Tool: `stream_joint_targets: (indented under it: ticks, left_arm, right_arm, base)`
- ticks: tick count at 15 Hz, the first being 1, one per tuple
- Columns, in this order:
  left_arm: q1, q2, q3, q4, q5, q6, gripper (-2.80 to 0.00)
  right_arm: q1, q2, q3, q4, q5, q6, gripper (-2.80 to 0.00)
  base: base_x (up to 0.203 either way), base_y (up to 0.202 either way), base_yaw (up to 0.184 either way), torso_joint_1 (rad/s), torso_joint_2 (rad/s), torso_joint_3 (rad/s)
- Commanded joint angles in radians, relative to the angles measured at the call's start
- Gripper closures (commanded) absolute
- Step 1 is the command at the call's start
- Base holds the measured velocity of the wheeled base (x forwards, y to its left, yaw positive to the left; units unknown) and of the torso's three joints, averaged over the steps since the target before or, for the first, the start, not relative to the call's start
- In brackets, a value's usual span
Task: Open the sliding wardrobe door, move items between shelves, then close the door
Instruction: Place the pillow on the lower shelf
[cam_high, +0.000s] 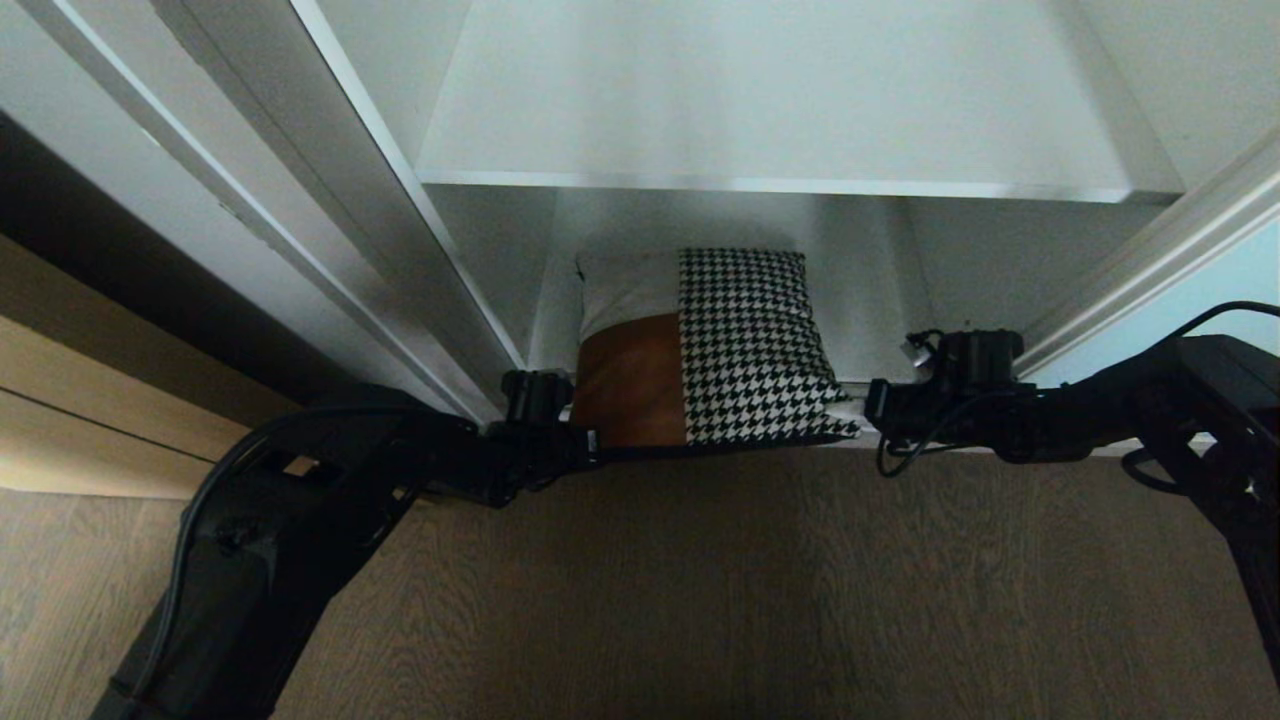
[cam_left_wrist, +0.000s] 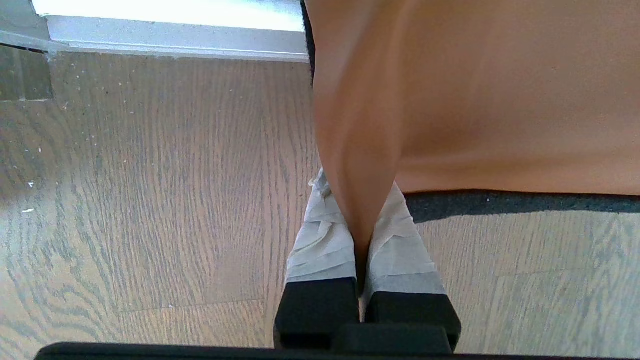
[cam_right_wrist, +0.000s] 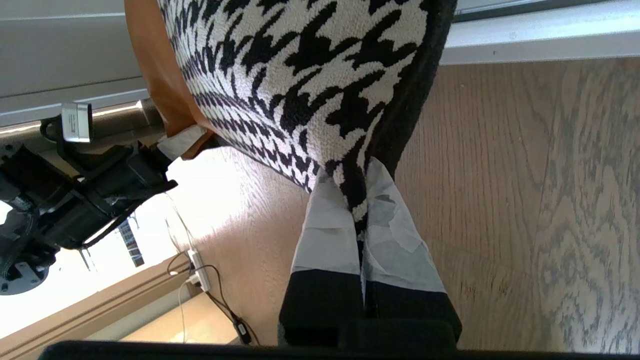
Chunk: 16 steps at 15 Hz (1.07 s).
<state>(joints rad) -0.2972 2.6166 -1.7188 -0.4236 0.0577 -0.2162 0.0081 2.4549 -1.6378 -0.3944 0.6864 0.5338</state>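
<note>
- The sliding door (cam_high: 330, 220) slants along the left of the head view, from eleven o'clock down toward the centre; it is pushed aside, so the wardrobe stands open.
- The left gripper (cam_high: 585, 443) sits at about seven o'clock of the cushion (cam_high: 715, 345). Its taped fingers (cam_left_wrist: 320, 240) are pressed together on a fold of the tan leather corner, above the wood floor (cam_high: 700, 580).
- The cushion is at the centre of the head view, at the front edge of the lowest compartment, with its near edge out over the floor. An upper shelf (cam_high: 780, 110) lies bare at twelve o'clock, above it.
- The right gripper (cam_high: 862, 418) is at about four o'clock of the cushion, its fingers (cam_right_wrist: 330, 235) pinching the black-edged houndstooth corner.
- Step in hand, as I judge it: moving the item between shelves, with both corners gripped and the cushion being put into the lowest compartment.
- The next move likely calls for both arms to move together, keeping the cushion level and taut, and push inward before letting go.
- Closing the door is yet to be done.
</note>
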Motion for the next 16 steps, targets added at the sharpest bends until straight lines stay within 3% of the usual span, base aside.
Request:
stream_joint_targets:
  ticks: [1, 6, 16]
  left_arm:
    - [0.000, 0.005, -0.017, -0.001, 0.001, 0.003, 0.00]
    - [0.001, 0.044, -0.076, 0.016, 0.001, 0.055, 0.00]
    - [-0.003, 0.031, -0.036, -0.024, 0.022, 0.057, 0.00]
  right_arm:
    - [0.001, -0.008, 0.021, -0.012, 0.004, 0.002, 0.00]
    - [0.001, -0.007, 0.051, -0.041, 0.004, 0.000, 0.00]
    - [0.001, 0.004, 0.035, -0.031, 0.004, -0.005, 0.00]
  base:
    - [0.000, 0.000, 0.000, 0.000, 0.00, 0.000]
    - [0.019, 0.000, -0.001, 0.000, 0.00, 0.000]
    - [0.188, 0.000, 0.000, 0.003, 0.00, 0.003]
